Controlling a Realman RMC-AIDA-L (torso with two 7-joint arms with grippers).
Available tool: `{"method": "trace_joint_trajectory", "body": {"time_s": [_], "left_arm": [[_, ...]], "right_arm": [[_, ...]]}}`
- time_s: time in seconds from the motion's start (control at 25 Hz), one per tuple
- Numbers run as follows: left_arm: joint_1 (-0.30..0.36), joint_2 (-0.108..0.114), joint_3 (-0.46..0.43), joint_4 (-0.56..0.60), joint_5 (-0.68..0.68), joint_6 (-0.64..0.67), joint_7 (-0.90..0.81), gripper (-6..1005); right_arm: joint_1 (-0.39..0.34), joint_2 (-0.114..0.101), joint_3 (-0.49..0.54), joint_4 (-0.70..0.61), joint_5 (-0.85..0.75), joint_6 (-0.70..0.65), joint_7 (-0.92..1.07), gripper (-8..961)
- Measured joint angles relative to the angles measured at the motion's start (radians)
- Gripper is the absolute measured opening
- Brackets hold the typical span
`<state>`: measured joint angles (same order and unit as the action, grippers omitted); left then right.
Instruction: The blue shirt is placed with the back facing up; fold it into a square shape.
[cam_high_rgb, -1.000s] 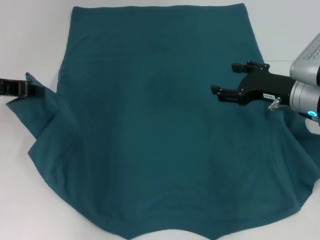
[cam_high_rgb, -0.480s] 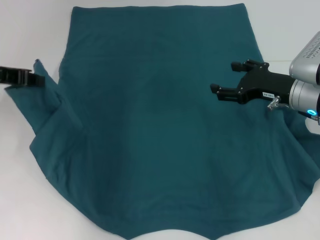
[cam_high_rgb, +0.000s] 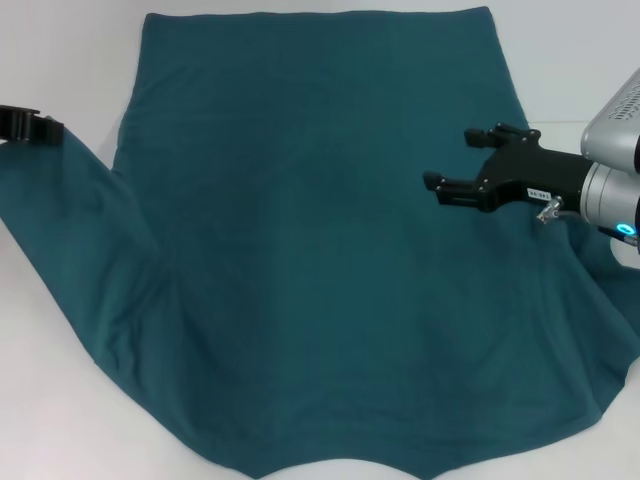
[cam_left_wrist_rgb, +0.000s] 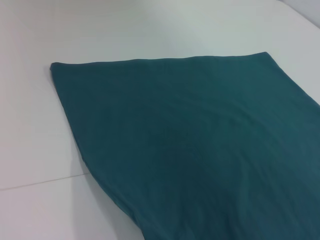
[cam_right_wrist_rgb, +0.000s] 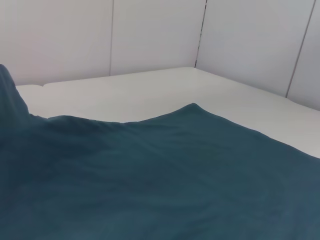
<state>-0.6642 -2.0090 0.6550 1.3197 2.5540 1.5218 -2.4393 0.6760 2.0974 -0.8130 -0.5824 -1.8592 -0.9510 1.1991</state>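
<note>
Blue shirt (cam_high_rgb: 320, 250) spread flat on white surface (cam_high_rgb: 60, 420); left tool holding its sleeve, right tool hanging wide above it.

Soft, matte teal knit, no print; far hem straight, near edge scalloped, shallow wrinkles toward the near side. Left tool (cam_high_rgb: 45, 130), at the surface's left edge, is closed on the left sleeve tip, drawing the sleeve out taut. Right tool (cam_high_rgb: 452, 162) sits over the shirt's right half, fingers (cam_high_rgb: 445, 188) spread with nothing between them. Surface smooth, white, with a thin seam (cam_left_wrist_rgb: 45, 181); pale panelled walls (cam_right_wrist_rgb: 150, 35) behind.
</note>
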Motion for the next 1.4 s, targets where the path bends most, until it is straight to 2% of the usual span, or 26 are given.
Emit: {"method": "trace_joint_trajectory", "body": {"time_s": [0.24,0.44,0.68,0.84,1.08,1.4], "left_arm": [[0.000,-0.004,0.001,-0.002,0.000,0.000,0.000,47],[-0.017,-0.039,0.003,-0.011,-0.013,-0.001,-0.001,47],[-0.065,-0.091,0.018,-0.034,-0.024,-0.009,0.005,46],[-0.098,-0.112,0.046,-0.080,-0.028,-0.032,0.010,46],[-0.119,-0.114,0.101,-0.235,-0.075,-0.151,0.035,46],[-0.125,-0.117,0.106,-0.447,-0.145,-0.351,0.138,47]], "right_arm": [[0.002,0.001,0.000,0.002,0.000,0.000,-0.001,900],[0.003,0.001,0.000,0.003,0.000,-0.002,-0.003,899],[-0.001,0.001,-0.004,0.003,0.000,-0.002,-0.007,900],[-0.007,0.001,-0.012,0.004,0.000,-0.002,-0.007,900],[-0.018,0.003,-0.014,0.014,0.000,-0.002,-0.016,899],[-0.023,0.003,-0.016,0.026,0.000,-0.011,-0.022,899]]}}
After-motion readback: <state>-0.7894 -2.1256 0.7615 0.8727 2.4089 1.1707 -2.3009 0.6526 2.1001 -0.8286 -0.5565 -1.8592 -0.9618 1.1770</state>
